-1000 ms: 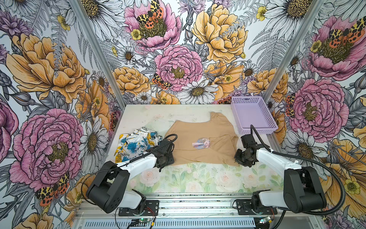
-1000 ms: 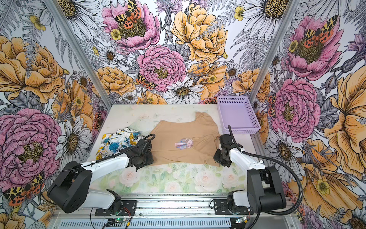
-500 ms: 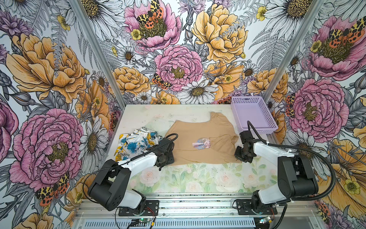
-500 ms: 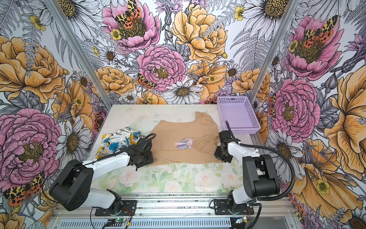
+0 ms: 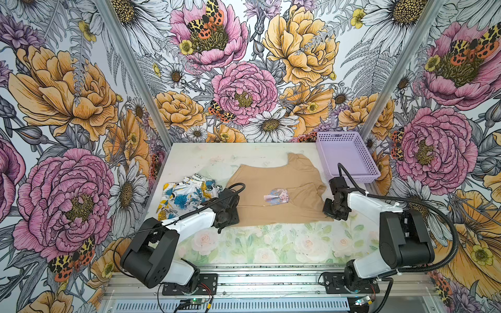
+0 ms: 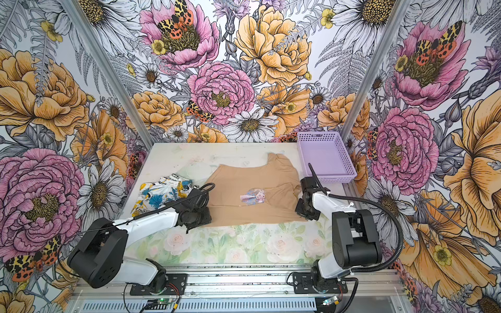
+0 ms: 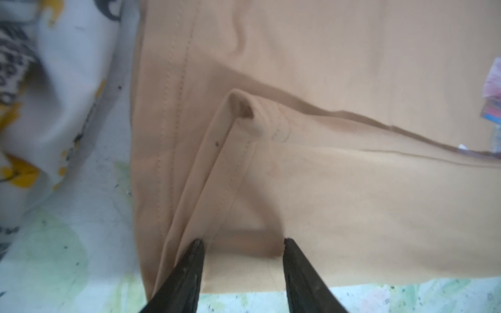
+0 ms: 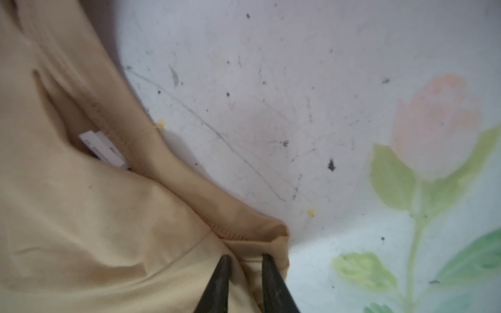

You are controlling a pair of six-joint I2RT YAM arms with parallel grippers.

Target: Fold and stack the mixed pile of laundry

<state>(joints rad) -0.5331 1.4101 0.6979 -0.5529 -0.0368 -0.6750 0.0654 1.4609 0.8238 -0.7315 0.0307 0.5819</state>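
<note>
The tan garment (image 5: pixel 271 178) (image 6: pixel 244 184) lies spread across the middle of the table, a small printed picture (image 5: pixel 276 195) on it. Its near strip is folded over, seen as a crease in the left wrist view on the tan garment (image 7: pixel 339 189). The white, blue and yellow patterned garment (image 5: pixel 187 195) (image 6: pixel 162 192) lies crumpled to its left. My left gripper (image 5: pixel 230 216) (image 7: pixel 242 244) stands open over the tan garment's near-left corner, flat cloth between its fingers. My right gripper (image 5: pixel 334 210) (image 8: pixel 245 258) is slightly open over a bunched fold at the tan garment's (image 8: pixel 81 216) right edge.
A lavender perforated basket (image 5: pixel 349 177) (image 6: pixel 328 178) stands at the back right corner, beside the right arm. Flowered walls close in the table on three sides. The near strip of the table shows its printed roses (image 5: pixel 271 241).
The left jaws have widened over the cloth. The right gripper has stayed at the garment's right edge while its arm's elbow shifted.
</note>
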